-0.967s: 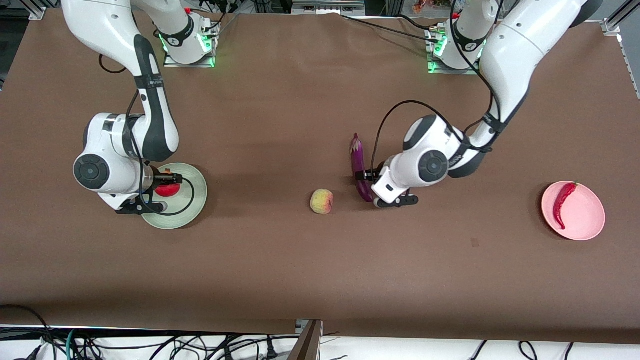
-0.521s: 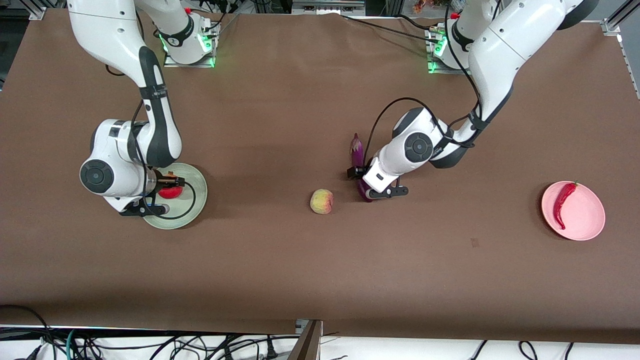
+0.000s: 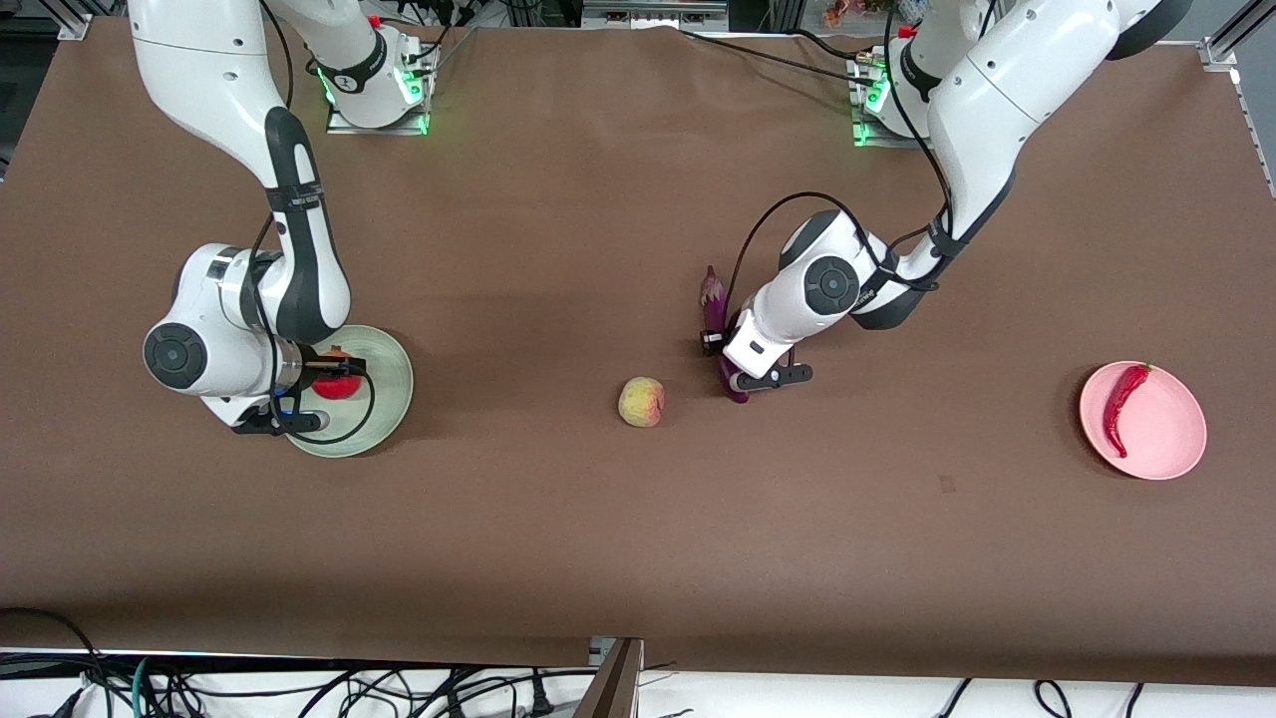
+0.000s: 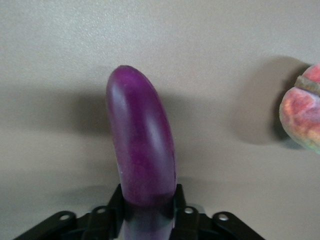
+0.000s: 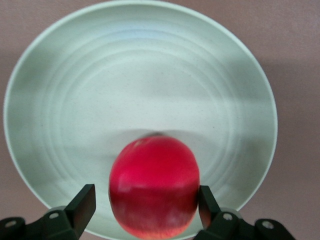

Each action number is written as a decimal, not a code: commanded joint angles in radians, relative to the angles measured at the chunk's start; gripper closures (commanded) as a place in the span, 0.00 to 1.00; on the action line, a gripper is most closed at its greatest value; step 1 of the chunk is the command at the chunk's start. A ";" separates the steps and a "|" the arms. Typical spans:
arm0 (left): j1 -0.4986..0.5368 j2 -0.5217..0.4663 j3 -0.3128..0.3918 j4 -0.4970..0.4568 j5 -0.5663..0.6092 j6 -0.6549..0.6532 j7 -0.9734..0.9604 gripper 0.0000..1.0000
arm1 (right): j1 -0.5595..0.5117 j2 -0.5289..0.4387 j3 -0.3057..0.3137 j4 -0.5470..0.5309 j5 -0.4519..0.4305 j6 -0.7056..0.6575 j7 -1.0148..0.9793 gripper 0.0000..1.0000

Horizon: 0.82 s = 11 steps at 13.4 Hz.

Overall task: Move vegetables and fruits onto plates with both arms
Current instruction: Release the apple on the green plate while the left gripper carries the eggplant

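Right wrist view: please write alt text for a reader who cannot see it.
A round red pomegranate sits on a pale green plate, between the two fingers of the right claw, which stand slightly apart from it. Brown table shows around the plate.

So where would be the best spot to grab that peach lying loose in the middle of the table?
Probably across its widest part, coming straight down from above. The peach is round and sits alone on the table, with the eggplant a little way toward the left arm's end, so fingers have room on both sides.
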 commanded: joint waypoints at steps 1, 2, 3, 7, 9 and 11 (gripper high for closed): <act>0.014 -0.047 0.006 -0.002 0.020 -0.051 -0.020 1.00 | 0.006 -0.039 0.005 0.036 0.020 -0.070 0.054 0.02; 0.027 -0.069 0.010 0.016 0.022 -0.132 -0.017 1.00 | 0.016 -0.040 0.007 0.077 0.019 -0.128 0.104 0.01; 0.035 -0.090 0.015 0.056 0.042 -0.239 0.003 1.00 | 0.025 -0.040 0.007 0.132 0.019 -0.197 0.155 0.01; 0.086 -0.104 0.015 0.197 0.310 -0.625 0.195 1.00 | 0.095 -0.037 0.027 0.284 0.064 -0.291 0.413 0.01; 0.113 -0.104 0.013 0.217 0.487 -0.725 0.267 1.00 | 0.132 -0.025 0.074 0.337 0.112 -0.280 0.604 0.01; 0.121 -0.103 0.016 0.217 0.630 -0.778 0.319 1.00 | 0.140 0.007 0.167 0.405 0.120 -0.238 0.813 0.01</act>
